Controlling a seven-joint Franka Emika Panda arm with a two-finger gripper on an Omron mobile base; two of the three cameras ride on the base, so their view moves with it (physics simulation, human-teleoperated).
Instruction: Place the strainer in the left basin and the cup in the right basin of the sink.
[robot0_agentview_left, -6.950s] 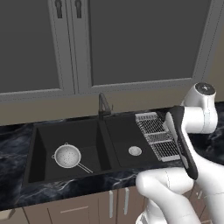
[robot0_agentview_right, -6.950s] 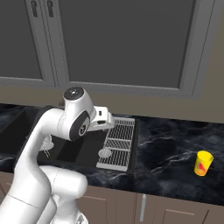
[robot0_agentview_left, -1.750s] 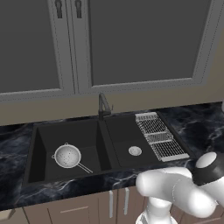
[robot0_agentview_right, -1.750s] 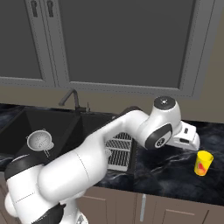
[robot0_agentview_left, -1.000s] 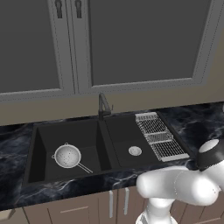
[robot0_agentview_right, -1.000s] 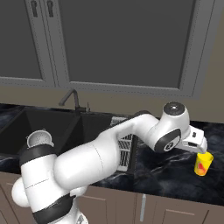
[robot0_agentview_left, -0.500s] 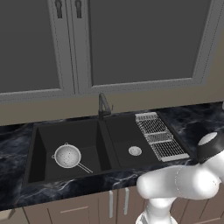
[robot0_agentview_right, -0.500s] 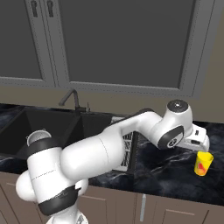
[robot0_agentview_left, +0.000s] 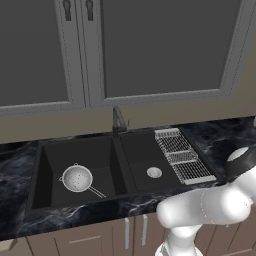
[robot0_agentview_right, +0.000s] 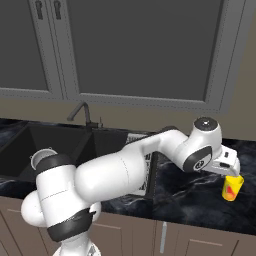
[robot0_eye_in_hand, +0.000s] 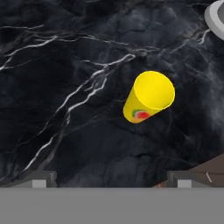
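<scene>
While the jaws gape, the cup (robot0_eye_in_hand: 148, 96) stands below them, untouched.

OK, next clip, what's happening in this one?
The strainer already lies in the left basin of the sink. The arm has reached out to the right over the black countertop, and its open gripper hangs just above the yellow cup, which stands upright, not yet grasped. The right basin holds no cup yet.
</scene>
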